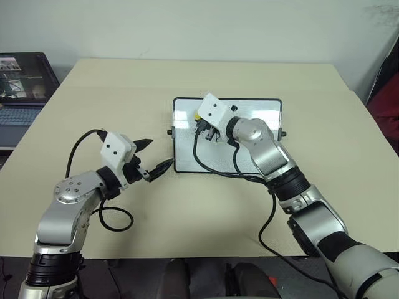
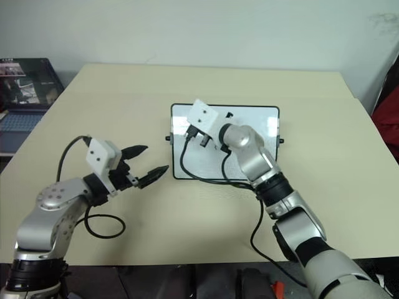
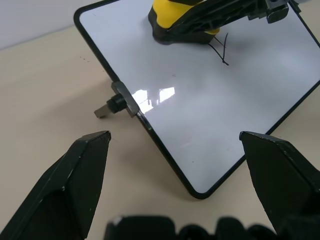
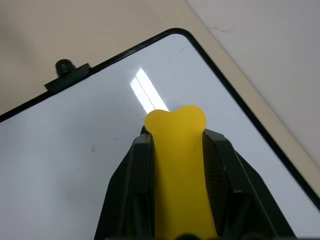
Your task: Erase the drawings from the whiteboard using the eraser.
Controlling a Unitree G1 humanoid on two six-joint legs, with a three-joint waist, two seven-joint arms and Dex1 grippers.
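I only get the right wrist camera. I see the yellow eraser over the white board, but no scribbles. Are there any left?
Observer: Yes. The left wrist view shows a thin black drawing on the whiteboard, right beside the eraser.
Operator: Is the eraser all yellow?
Observer: No, the side facing the board is black.
Operator: Where's the other arm?
Observer: The left end effector hovers open over the table, just off the board's left short side, near its black knob.
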